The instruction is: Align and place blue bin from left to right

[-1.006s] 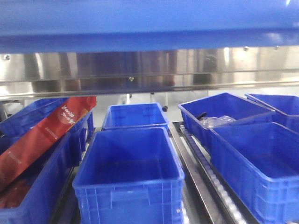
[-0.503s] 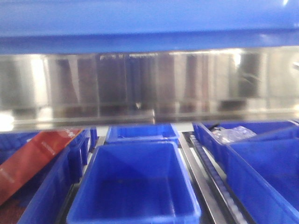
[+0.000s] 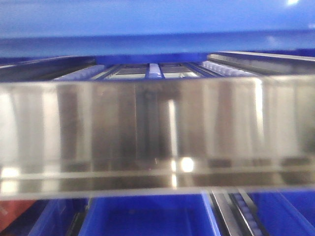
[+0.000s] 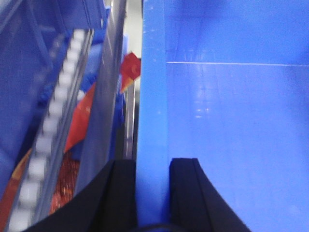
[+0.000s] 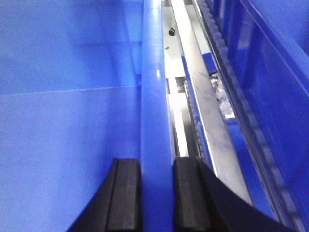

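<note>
Front view: a blurred steel shelf front (image 3: 157, 137) fills the middle. Beyond its top edge run the roller tracks (image 3: 155, 70) of an upper level, and lower bins (image 3: 147, 216) show beneath. A blue band (image 3: 157, 24) across the top is probably the carried bin, though it is too near to be sure.

Left wrist view: the left hand (image 4: 152, 164) is clenched on the left wall of the blue bin (image 4: 231, 121), one finger inside and one outside. To its left lie a steel rail (image 4: 104, 96), a roller strip (image 4: 53, 121) and a red packet (image 4: 79, 121).

Right wrist view: the right hand (image 5: 156, 164) grasps the opposite wall the same way. A neighbouring bin (image 5: 270, 72) stands to the right, past a metal channel (image 5: 212, 130).

The bin hangs by its two thin walls only, so an uneven lift could tilt it and let a wall slip free. The shelf front stands in the way, and too low an approach would knock the bin's bottom edge against it.
</note>
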{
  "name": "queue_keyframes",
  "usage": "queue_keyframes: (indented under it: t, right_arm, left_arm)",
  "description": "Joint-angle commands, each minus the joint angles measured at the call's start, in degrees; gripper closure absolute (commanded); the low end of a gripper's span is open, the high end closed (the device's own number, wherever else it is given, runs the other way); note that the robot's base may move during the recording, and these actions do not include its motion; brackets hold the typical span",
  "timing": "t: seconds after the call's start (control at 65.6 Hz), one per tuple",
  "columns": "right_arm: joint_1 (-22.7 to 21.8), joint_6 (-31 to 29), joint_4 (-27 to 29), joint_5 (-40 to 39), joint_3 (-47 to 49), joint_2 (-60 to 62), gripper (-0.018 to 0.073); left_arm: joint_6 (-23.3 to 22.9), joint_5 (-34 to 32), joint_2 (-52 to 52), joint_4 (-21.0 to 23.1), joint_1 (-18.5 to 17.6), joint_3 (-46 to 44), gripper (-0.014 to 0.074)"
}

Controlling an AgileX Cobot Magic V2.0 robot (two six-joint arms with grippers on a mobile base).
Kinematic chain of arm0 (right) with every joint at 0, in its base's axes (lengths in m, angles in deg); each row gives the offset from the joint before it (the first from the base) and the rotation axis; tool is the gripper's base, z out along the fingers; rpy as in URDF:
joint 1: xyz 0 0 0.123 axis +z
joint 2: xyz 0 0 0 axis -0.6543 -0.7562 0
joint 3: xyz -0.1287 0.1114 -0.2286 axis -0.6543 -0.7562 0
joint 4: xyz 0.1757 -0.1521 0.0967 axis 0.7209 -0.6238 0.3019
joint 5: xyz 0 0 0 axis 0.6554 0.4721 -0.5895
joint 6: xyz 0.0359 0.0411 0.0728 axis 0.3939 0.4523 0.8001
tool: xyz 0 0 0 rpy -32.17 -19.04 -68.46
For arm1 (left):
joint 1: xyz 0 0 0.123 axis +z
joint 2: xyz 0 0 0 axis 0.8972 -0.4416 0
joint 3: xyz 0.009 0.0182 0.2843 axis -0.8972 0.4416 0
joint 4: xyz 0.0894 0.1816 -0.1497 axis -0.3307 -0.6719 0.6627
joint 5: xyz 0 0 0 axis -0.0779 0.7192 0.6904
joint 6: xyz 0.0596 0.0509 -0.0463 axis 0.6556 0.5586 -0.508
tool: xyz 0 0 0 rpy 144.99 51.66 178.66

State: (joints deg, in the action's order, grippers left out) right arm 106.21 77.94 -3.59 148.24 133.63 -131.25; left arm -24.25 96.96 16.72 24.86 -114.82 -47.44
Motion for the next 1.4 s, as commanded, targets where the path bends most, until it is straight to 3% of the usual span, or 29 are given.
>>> queue_keyframes:
  t: [0.0, 1.387]
  right_arm:
    - [0.46, 0.14, -1.04, -14.94, 1.10, -0.10, 0.0638]
    - [0.46, 0.14, -1.04, -14.94, 1.10, -0.10, 0.0638]
  left_arm:
    - [-0.20, -6.56, 0.08, 0.63, -0.63, -1.00, 0.0707]
    - [-0.20, -6.56, 0.08, 0.63, -0.63, -1.00, 0.0707]
